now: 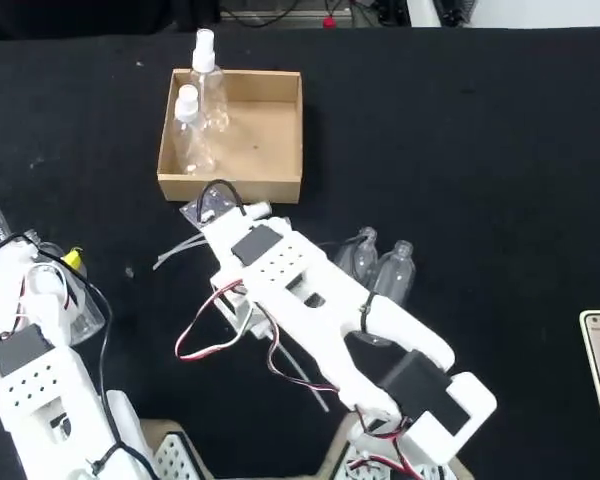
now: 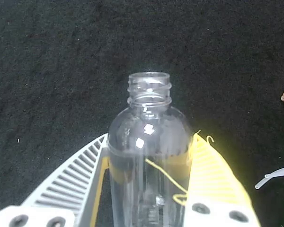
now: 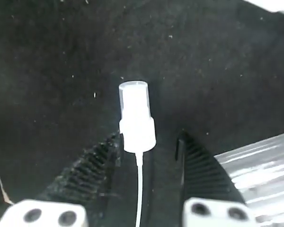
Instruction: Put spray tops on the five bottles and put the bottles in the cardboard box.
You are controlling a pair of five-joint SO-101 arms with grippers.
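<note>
Right wrist view: right gripper (image 3: 149,138) sits w/ jaws apart, straddling the small white plastic spray top (image 3: 137,118), which lies on the black tablecloth (image 3: 47,56) w/ its thin dip tube running back between the fingers. One finger looks to touch the collar and the other stands clear, so no grip yet imo. High view puts that gripper mid-table, well short of the brown cardboard box (image 1: 230,187).

Our left gripper (image 2: 150,142) is clamped on a clear plastic bottle w/ open threaded neck (image 2: 149,123), white finger one side, yellow the other, on the body, neck free. In high view it's at the left of the table, well apart from the box.

Step in hand, as we read it: pick the top, bring it to the held bottle. We'd close on the collar, not the nozzle stem or tube, so the top doesn't skew. Lift till the tube hangs free, feed the tube into the neck first, centre, seat + twist. Left arm needs a firm hold; the thin wall prob squashes or spins if over-squeezed.

Status: two capped clear bottles (image 1: 193,140) in the box, two uncapped clear bottles (image 1: 395,270) just beside the right arm, loose tubes (image 1: 170,255) nr the box. Risk: the arm knocks the uncapped pair on the swing across.
</note>
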